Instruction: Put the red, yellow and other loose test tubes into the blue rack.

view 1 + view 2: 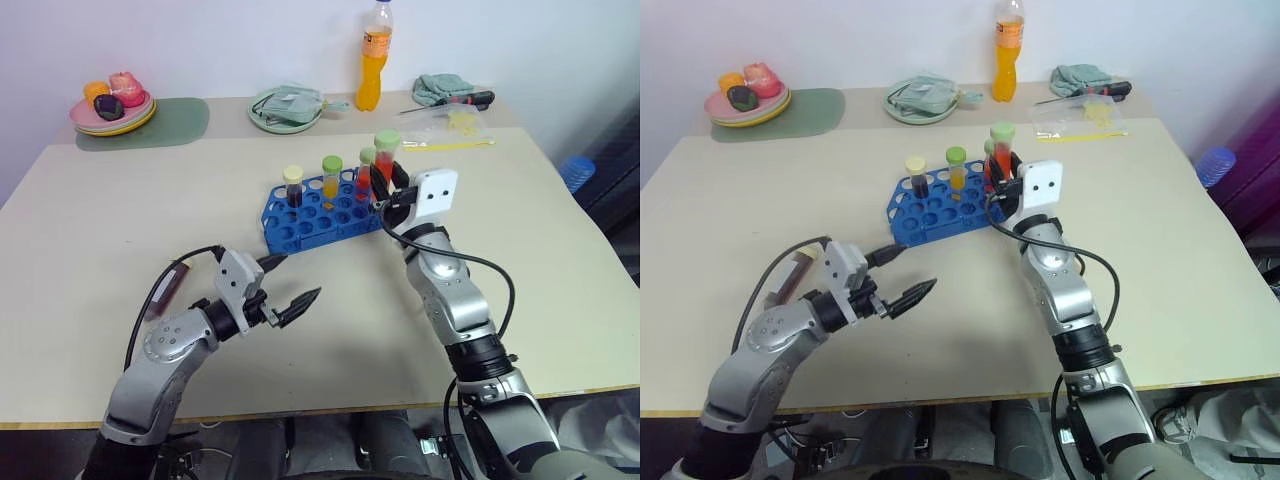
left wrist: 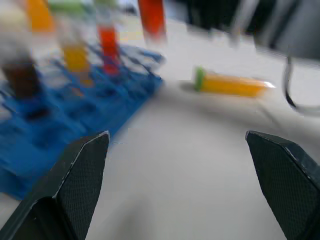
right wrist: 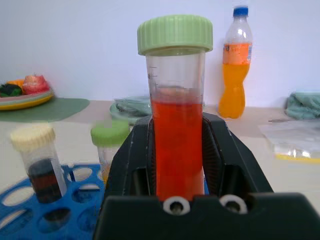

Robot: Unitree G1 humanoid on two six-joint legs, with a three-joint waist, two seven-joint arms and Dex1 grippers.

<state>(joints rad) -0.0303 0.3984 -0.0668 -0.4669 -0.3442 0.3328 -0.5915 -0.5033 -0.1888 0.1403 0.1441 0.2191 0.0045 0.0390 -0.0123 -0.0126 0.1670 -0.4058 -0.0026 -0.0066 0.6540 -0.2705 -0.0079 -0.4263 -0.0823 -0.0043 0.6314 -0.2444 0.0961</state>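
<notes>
The blue rack [image 1: 300, 228] stands mid-table with a brown tube [image 1: 292, 188], a yellow tube [image 1: 331, 180] and a red tube [image 2: 107, 42] upright in it. My right gripper [image 1: 383, 180] is shut on another red test tube with a green cap [image 3: 177, 140], held upright over the rack's right end. My left gripper [image 1: 297, 278] is open and holds nothing, just in front of the rack. A yellow-orange tube with a green cap [image 2: 232, 84] lies on the table to the right of the rack. A dark-liquid tube [image 1: 168, 290] lies beside my left arm.
Along the back of the table stand an orange drink bottle [image 1: 375, 55], stacked plates with toys [image 1: 112, 105] on a green mat [image 1: 170, 122], a green plate with a cloth [image 1: 288, 108], a screwdriver [image 1: 470, 99] and a plastic bag [image 1: 455, 125].
</notes>
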